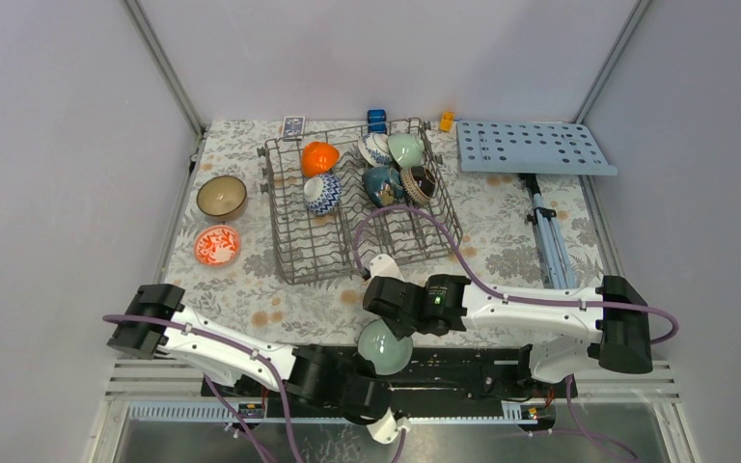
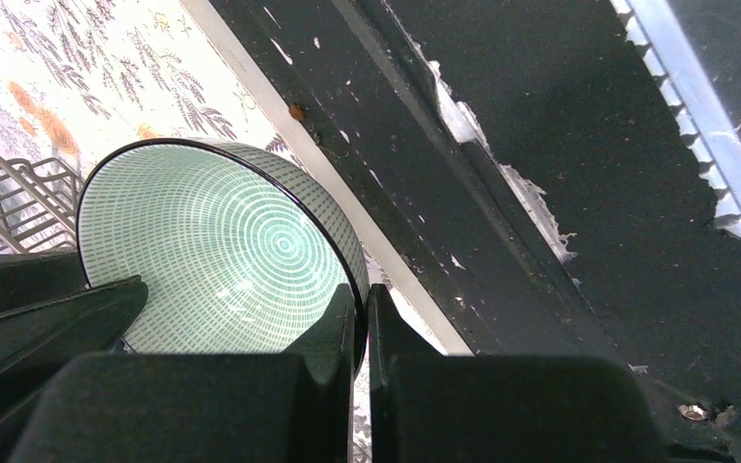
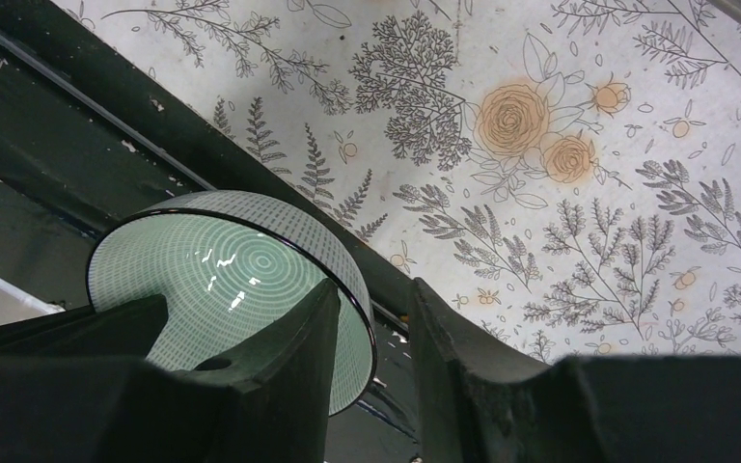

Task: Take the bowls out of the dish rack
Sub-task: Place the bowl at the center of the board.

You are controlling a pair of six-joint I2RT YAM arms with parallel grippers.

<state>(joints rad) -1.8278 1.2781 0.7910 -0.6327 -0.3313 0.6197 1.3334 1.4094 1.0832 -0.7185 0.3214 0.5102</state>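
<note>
A pale green bowl (image 1: 384,347) (image 2: 212,251) (image 3: 232,270) hangs tilted over the near table edge, between both arms. My left gripper (image 1: 371,374) (image 2: 362,299) is shut on its rim, one finger inside and one outside. My right gripper (image 1: 387,323) (image 3: 371,294) straddles the same rim, open, with a gap between its outer finger and the bowl's wall. The grey wire dish rack (image 1: 294,260) holds several bowls at its far end, among them an orange one (image 1: 319,157), a blue-and-white one (image 1: 322,193) and a dark blue one (image 1: 382,183).
A brown bowl (image 1: 221,197) and a red-and-white bowl (image 1: 217,245) sit on the cloth left of the rack. A light-blue board with holes (image 1: 531,147) on a stand (image 1: 545,231) is at the back right. The black base plate (image 2: 540,145) lies under the held bowl.
</note>
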